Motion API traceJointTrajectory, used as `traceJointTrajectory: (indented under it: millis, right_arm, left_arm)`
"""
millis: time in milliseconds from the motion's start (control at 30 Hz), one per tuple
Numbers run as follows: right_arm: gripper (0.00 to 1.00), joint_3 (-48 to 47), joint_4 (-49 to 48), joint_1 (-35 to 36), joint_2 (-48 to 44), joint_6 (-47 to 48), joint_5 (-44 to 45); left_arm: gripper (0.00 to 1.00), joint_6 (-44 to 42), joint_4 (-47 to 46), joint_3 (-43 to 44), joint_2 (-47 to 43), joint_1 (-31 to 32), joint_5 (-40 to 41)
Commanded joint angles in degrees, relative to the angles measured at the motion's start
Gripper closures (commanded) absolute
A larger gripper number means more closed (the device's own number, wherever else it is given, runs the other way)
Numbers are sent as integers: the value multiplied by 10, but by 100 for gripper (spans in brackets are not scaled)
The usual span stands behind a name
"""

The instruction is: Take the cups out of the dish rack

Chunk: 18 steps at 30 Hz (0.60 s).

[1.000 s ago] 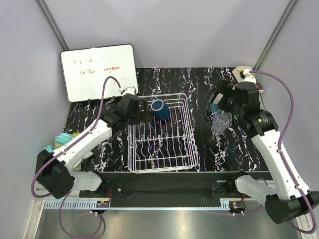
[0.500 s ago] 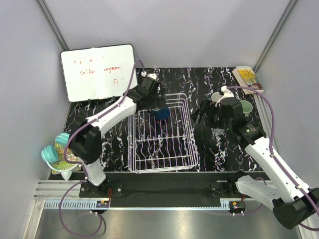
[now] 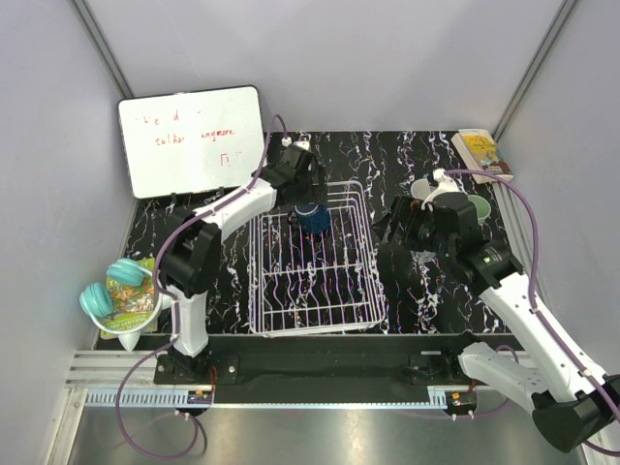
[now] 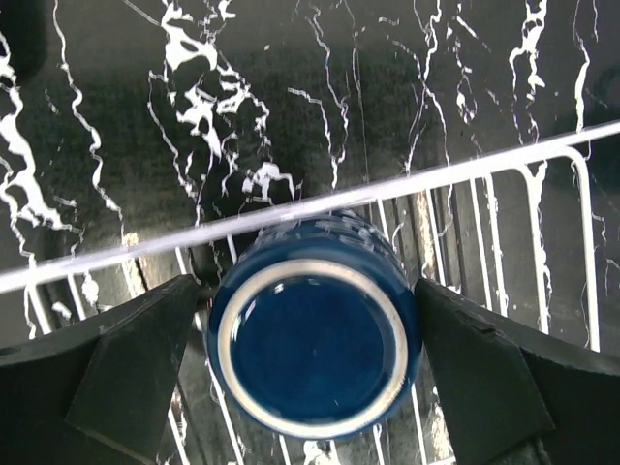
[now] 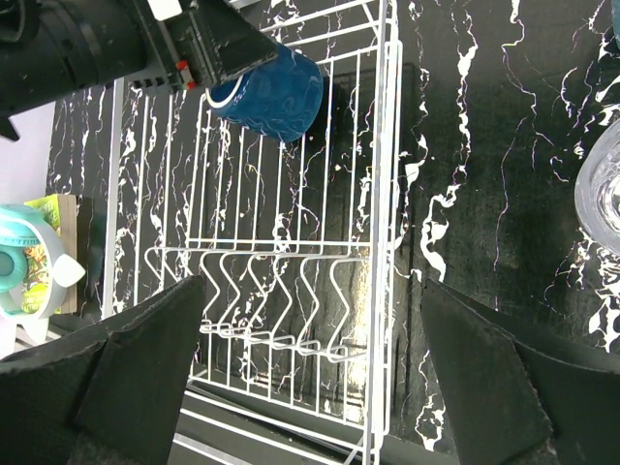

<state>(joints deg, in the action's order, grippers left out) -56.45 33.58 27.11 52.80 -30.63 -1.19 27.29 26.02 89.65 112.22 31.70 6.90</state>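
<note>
Since a second ago your left gripper has swung from the left side of the dish rack to the middle of its far side. Your right gripper has come down a little.

Your left gripper now hangs right over the dark blue mug. Its fingers are spread wide, one on each side of the mug, and they are not squeezing it. The mug sits inside the rack, at the middle of the far side, up against the far wire.

Your right gripper is wide open too and holds nothing. It hovers just off the right side of the rack and looks down across it.

The clear glass stands on the black table, near the right side of the rack. The green cup stands further out to the right of the rack. The whiteboard leans beyond the rack's far left corner. The turquoise round things sit in a bowl well off the rack's left side.
</note>
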Motion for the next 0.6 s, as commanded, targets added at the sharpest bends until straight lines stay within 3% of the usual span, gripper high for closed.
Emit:
traceJointTrajectory:
  millis: [0,467,567]
  right_arm:
    - [0,-8,-27,6,4,12,-11]
    - [0,6,-32,5,15,3,-3]
    - [0,11,-33,5,15,2,0]
  left_arm:
    - [1,-10,-5,25,30,-16,-2]
    - [1,-25,-4,-3,58,-7,-22]
    - [11,-31,-11,-18,45,-2,-21]
